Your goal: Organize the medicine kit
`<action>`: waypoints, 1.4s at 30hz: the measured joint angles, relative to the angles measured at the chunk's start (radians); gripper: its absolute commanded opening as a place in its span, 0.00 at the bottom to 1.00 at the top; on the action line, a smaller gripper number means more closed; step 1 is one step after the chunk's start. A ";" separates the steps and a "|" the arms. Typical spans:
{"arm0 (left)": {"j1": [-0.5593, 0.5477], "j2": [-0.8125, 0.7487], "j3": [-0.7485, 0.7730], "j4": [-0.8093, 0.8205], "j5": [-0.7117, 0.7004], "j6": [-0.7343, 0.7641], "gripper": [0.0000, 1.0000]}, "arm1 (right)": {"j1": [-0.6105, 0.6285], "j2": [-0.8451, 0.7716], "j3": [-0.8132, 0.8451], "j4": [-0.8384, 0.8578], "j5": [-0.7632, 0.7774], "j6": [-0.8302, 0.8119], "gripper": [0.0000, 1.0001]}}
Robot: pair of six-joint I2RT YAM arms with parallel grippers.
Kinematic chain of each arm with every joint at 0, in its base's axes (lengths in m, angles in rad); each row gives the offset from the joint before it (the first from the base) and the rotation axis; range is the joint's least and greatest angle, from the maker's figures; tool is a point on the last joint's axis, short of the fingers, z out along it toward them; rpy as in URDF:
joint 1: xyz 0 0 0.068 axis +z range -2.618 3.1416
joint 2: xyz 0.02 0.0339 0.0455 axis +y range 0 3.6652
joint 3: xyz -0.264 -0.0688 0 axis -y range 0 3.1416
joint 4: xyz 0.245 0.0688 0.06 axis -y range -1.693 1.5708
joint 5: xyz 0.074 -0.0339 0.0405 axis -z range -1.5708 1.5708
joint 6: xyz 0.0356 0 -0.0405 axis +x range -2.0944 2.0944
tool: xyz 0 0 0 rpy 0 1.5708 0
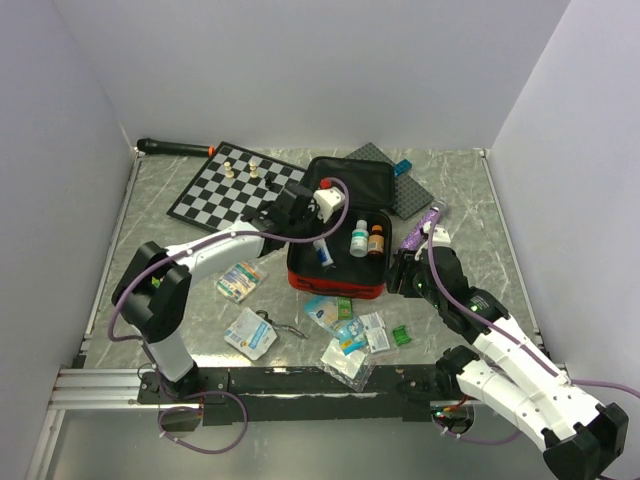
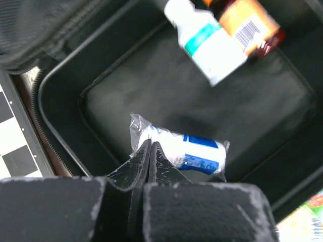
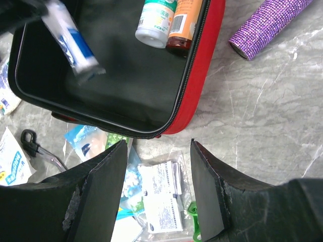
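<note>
The medicine kit [image 1: 335, 283] lies open mid-table, red walls and black lining [image 2: 202, 116]. Inside at the right lie a white bottle [image 1: 359, 240] and an amber bottle [image 1: 376, 240]. My left gripper [image 1: 316, 236] hangs over the kit's left half, shut on the plastic wrapper of a white-and-blue wrapped roll [image 2: 186, 151], which dangles just above the lining. The roll [image 3: 73, 40] also shows at the top left of the right wrist view. My right gripper [image 3: 157, 143] is open and holds nothing. It hovers off the kit's front right corner [image 3: 202, 75], above paper packets.
A chessboard [image 1: 225, 185] with a few pieces lies left of the kit. A purple glitter tube [image 3: 270, 22] lies to the right. Sachets and packets [image 1: 340, 330], a green clip [image 1: 400, 336] and a small black tool [image 1: 285, 325] are scattered in front. A grey plate [image 1: 400, 185] sits behind.
</note>
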 measured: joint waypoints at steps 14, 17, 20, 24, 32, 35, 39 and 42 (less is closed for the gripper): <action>-0.057 0.182 0.089 0.163 0.008 0.268 0.01 | 0.000 0.020 0.000 0.000 0.004 -0.012 0.60; -0.062 0.243 0.140 0.163 0.004 0.309 0.01 | 0.000 0.025 0.000 -0.003 0.008 -0.014 0.60; -0.061 0.274 0.162 0.159 -0.002 0.342 0.01 | 0.000 0.023 0.000 -0.005 0.010 -0.017 0.60; -0.058 0.309 0.202 0.160 -0.021 0.380 0.09 | 0.000 0.027 0.000 -0.005 0.010 -0.018 0.60; -0.058 0.347 0.261 0.148 -0.011 0.401 0.53 | 0.000 0.037 0.000 -0.005 0.010 -0.019 0.60; -0.058 0.348 0.264 0.154 -0.012 0.387 0.60 | 0.000 0.037 0.000 -0.005 0.010 -0.019 0.60; -0.058 0.337 0.261 0.158 -0.027 0.352 0.62 | 0.000 0.037 0.000 -0.005 0.011 -0.019 0.60; -0.058 0.278 0.218 0.164 -0.050 0.280 0.62 | 0.000 0.037 0.000 -0.005 0.010 -0.019 0.60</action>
